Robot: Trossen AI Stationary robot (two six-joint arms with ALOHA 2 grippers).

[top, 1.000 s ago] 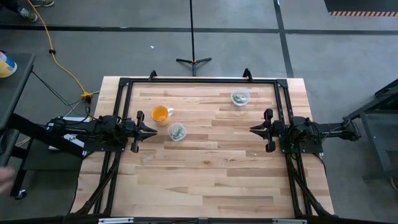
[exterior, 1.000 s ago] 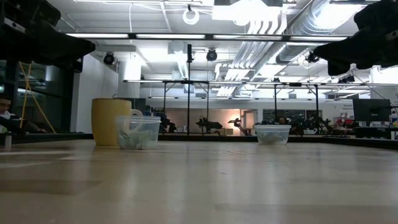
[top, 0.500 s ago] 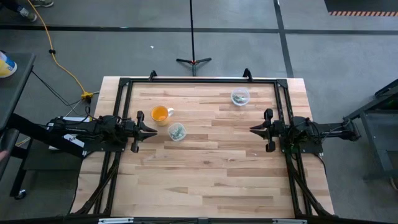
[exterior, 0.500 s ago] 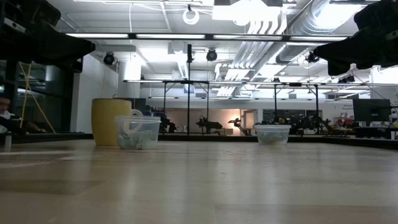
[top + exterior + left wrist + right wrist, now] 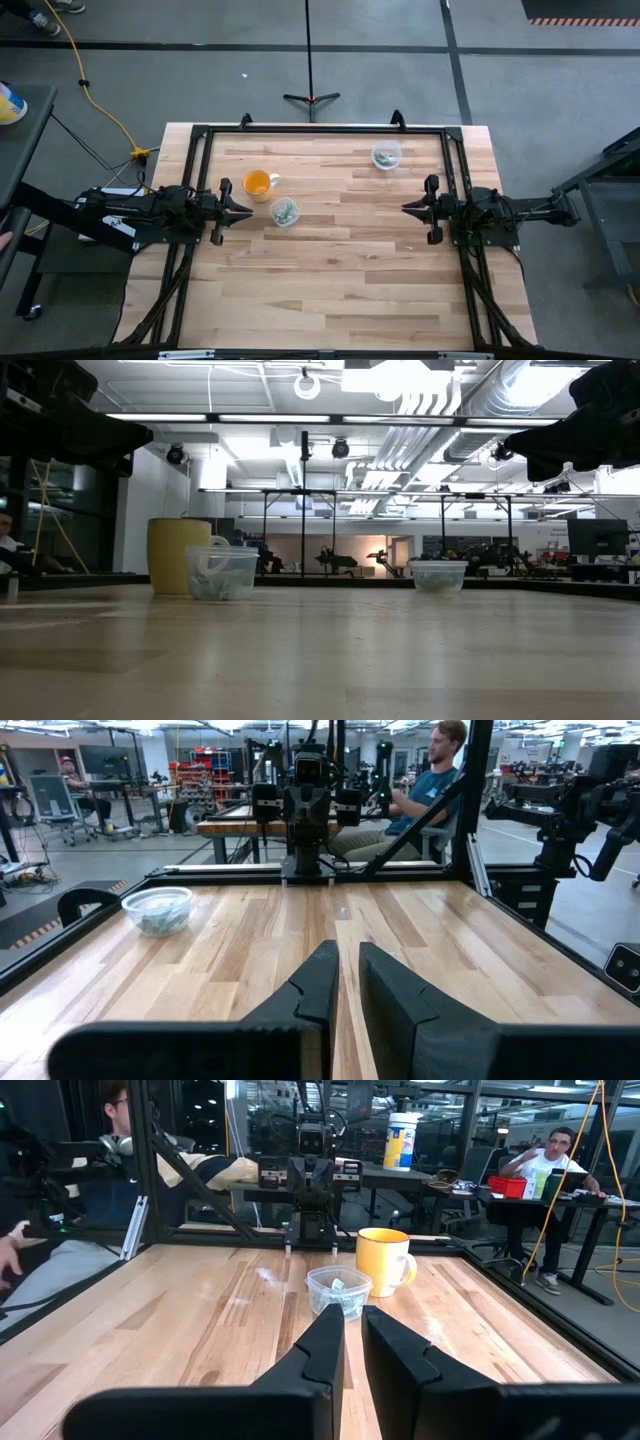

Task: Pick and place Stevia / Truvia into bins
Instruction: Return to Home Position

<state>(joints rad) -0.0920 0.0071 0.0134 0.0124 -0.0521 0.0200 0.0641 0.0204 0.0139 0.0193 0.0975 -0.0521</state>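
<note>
Two clear cups hold green-and-white packets. One cup [image 5: 285, 212] stands on its base just right of my left gripper [image 5: 245, 211]; it also shows in the right wrist view [image 5: 338, 1292] and the low view [image 5: 222, 572]. The other cup [image 5: 386, 156] stands near the far right corner and shows in the left wrist view [image 5: 158, 910]. My left gripper [image 5: 348, 982] is part open and empty at the table's left edge. My right gripper [image 5: 407, 208] is shut and empty at the right edge, as its wrist view [image 5: 352, 1342] shows. No loose packet shows plainly on the table.
A yellow cup with a handle [image 5: 257, 184] stands just beyond the nearer clear cup. A black frame [image 5: 320, 130] runs around the table's far and side edges. People sit beyond the table's ends [image 5: 430, 780] [image 5: 100, 1160]. The wooden top [image 5: 330, 290] shows bare toward the near edge.
</note>
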